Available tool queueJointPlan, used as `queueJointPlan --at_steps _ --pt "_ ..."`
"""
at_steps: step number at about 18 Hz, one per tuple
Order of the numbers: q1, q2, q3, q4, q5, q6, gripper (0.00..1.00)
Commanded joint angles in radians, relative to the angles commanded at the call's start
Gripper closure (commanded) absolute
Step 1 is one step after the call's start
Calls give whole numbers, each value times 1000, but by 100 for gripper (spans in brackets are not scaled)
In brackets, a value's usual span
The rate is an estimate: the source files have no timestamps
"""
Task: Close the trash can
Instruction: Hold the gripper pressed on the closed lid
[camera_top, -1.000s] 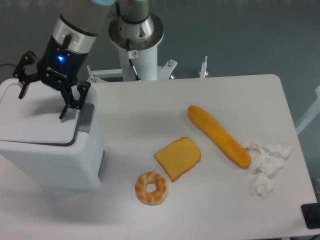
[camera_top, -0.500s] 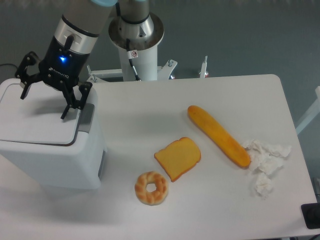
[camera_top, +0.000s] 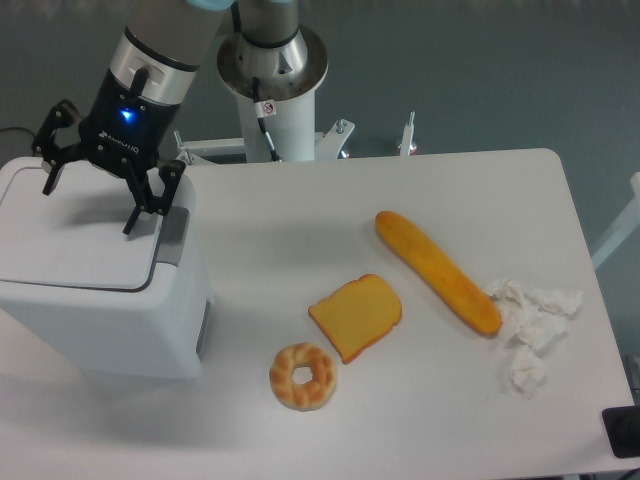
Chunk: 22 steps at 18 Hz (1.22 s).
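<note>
The trash can (camera_top: 110, 320) is a large white boxy bin at the left of the table. Its flat white lid (camera_top: 70, 240) lies down flat on the bin, with the grey tab (camera_top: 172, 235) at its right edge. My gripper (camera_top: 88, 208) hangs just above the lid, fingers spread wide apart and holding nothing. One finger (camera_top: 48, 178) is over the lid's left part, the other finger (camera_top: 133, 217) is close to the grey tab.
On the white table (camera_top: 300, 220) lie a toast slice (camera_top: 356, 316), a doughnut (camera_top: 302, 376), a long baguette (camera_top: 436, 270) and crumpled white paper (camera_top: 528, 320) at the right. The robot's base (camera_top: 272, 70) stands behind the table.
The gripper has drifted very slightly to the right above the lid. The lid and the food items have not moved.
</note>
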Motion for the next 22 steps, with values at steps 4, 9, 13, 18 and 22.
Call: queueJointPlan --at_steps 4,9,13,18,22 --pt "3 0 0 0 2 0 0" --pt "5 -3 2 0 2 0 0" --pt "3 -6 0 2 0 0 0" --pt "3 -9 0 2 0 0 0" --pt "3 -12 2 2 0 0 0"
